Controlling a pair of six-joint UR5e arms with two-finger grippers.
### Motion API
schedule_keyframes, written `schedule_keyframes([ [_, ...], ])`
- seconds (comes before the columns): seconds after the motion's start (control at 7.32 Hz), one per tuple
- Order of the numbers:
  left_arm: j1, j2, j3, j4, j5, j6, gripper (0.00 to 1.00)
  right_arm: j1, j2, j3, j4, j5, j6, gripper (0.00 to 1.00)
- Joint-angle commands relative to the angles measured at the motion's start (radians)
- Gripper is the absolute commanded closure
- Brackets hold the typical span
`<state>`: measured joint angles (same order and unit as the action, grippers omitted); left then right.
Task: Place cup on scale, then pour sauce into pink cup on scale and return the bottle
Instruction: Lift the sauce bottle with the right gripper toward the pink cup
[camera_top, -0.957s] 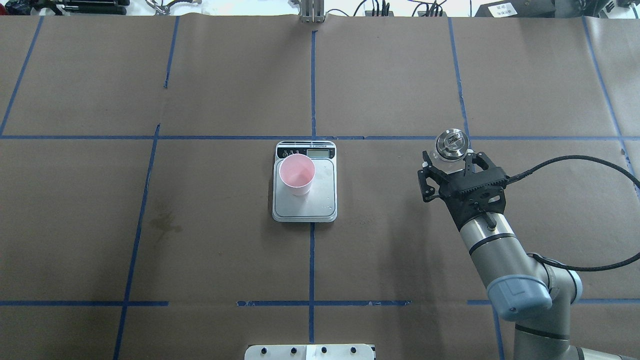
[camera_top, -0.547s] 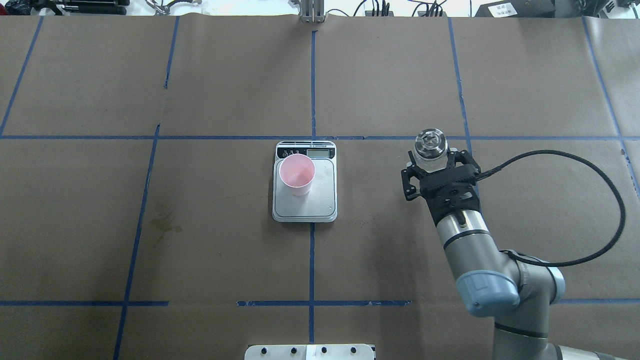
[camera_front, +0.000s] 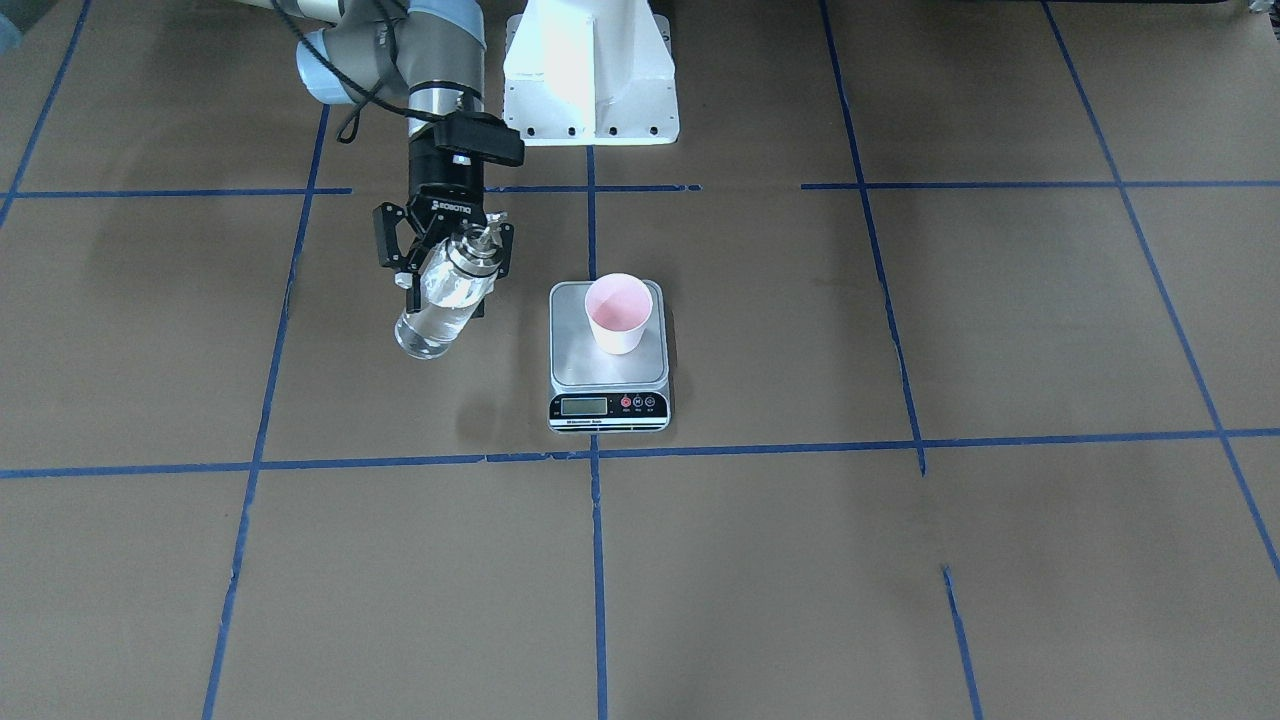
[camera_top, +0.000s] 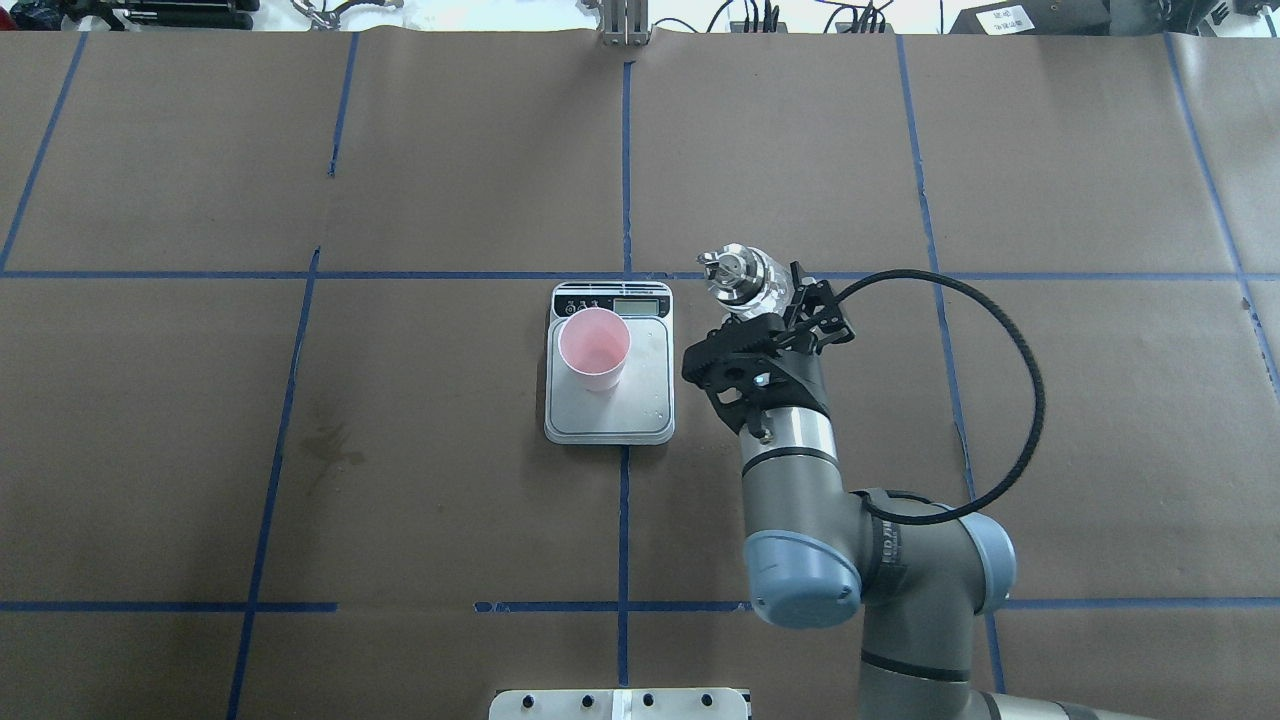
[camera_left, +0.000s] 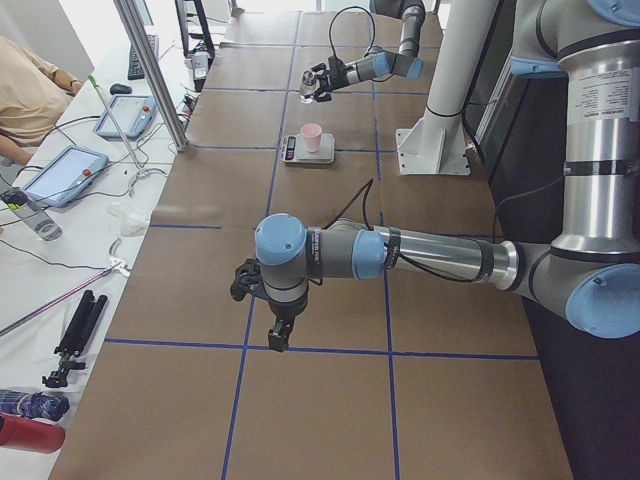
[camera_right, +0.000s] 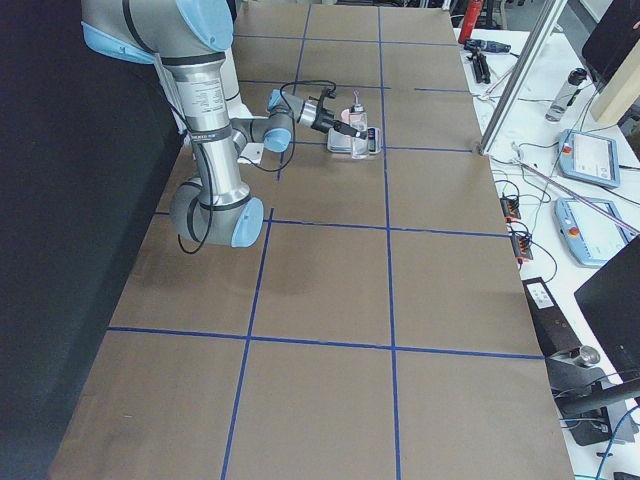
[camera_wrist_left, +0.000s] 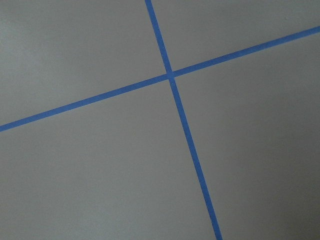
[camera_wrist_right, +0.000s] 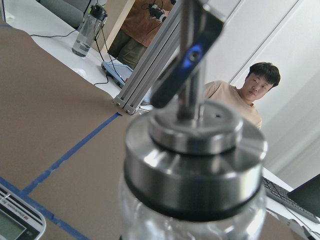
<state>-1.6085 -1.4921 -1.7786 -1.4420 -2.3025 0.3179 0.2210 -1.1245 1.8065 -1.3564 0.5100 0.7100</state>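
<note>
Front-facing view: my right gripper (camera_front: 447, 262) is clamped around the bottle (camera_front: 440, 300). The bottle hangs tilted in the air, spout toward the scale and base away from it. The sauce (camera_front: 425, 325) shows clear through the glass. The scale (camera_front: 580, 365) lies about midway across the tabletop (camera_front: 900, 560), its display strip facing the operators' edge. The cup (camera_front: 620, 315) stands upright on its platform.

Overhead view: the bottle's silver top sits just off the scale's far right corner, apart from the cup and not over it. The right arm reaches in from the robot-side edge.

Exterior left view: my left gripper (camera_left: 278, 328) hangs well above the brown paper near the table's left end, well apart from the scale. I cannot tell from here whether it is open or closed.

Exterior right view: the right gripper and bottle are small and far off, just beside the scale.

Left wrist view: only crossed blue tape lines (camera_wrist_left: 170, 75) on paper.

Right wrist view: the bottle's collar and spout fill the frame.
</note>
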Motion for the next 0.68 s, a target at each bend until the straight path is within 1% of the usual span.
schedule_keyframes([
  [0.0, 0.001, 0.012, -0.005, 0.0, 0.0, 0.001, 0.0, -0.015, 0.107, -0.003, -0.321, -0.04, -0.007, 1.0],
  [0.14, 0.001, 0.012, -0.005, 0.0, 0.0, 0.003, 0.0, -0.015, 0.124, -0.009, -0.401, -0.047, -0.124, 1.0],
  [0.27, 0.001, 0.012, -0.005, 0.0, -0.002, 0.003, 0.0, -0.015, 0.126, -0.031, -0.405, -0.05, -0.159, 1.0],
  [0.41, 0.001, 0.012, -0.005, 0.0, 0.0, 0.003, 0.0, -0.011, 0.146, -0.082, -0.405, -0.053, -0.159, 1.0],
  [0.55, 0.001, 0.012, -0.005, 0.0, 0.0, 0.003, 0.0, -0.008, 0.15, -0.107, -0.405, -0.054, -0.159, 1.0],
])
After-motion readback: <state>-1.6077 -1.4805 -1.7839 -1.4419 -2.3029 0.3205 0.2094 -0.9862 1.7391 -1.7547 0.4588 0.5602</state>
